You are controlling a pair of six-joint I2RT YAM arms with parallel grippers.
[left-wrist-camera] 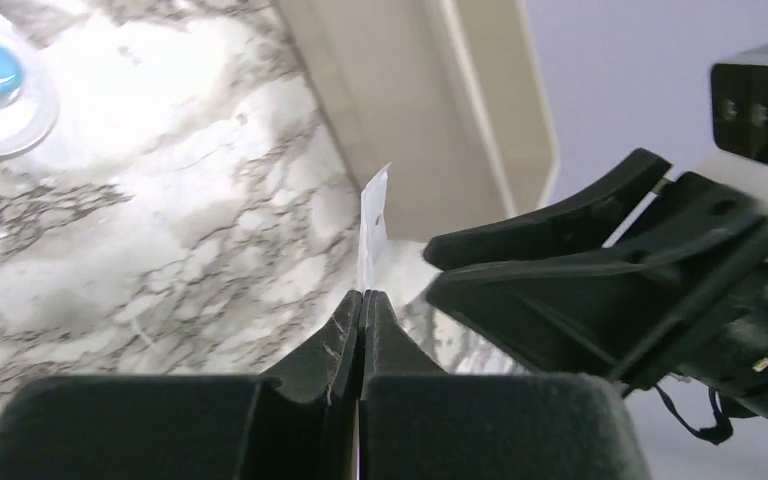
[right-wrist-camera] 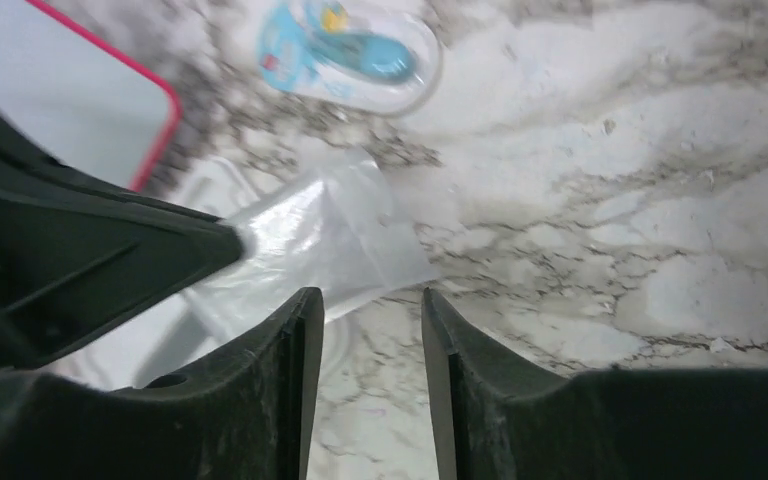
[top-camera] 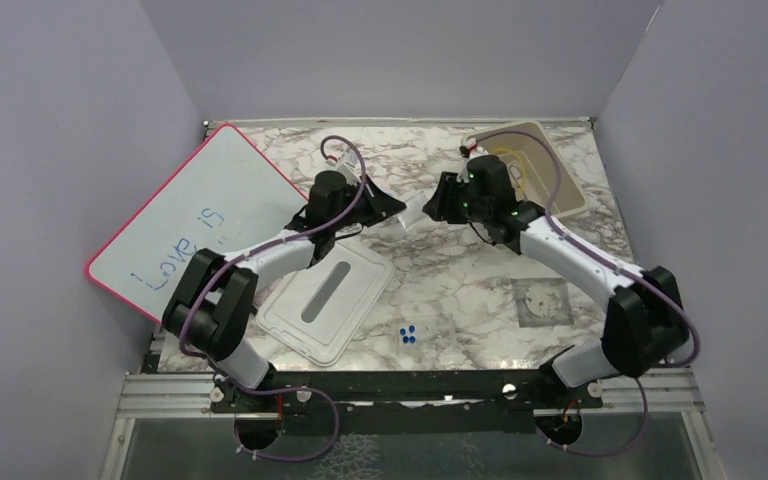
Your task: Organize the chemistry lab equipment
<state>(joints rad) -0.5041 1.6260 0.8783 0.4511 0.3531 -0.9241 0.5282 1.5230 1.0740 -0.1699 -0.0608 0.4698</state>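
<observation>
**Item:** clear plastic bag. Thin, limp film that looks almost weightless and slick, so it is likely to crumple or slip.
**Location:** held above the marble surface, between the two arms.
**Left claw**: pressed together on the bag's edge.
**Right claw**: apart, just short of the bag's free end, gripping nothing.
**Best hold:** pinch the flat film near an edge.

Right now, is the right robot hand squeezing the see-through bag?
No, the right gripper has its jaws apart, and the clear bag is pinched by the left gripper.
</observation>
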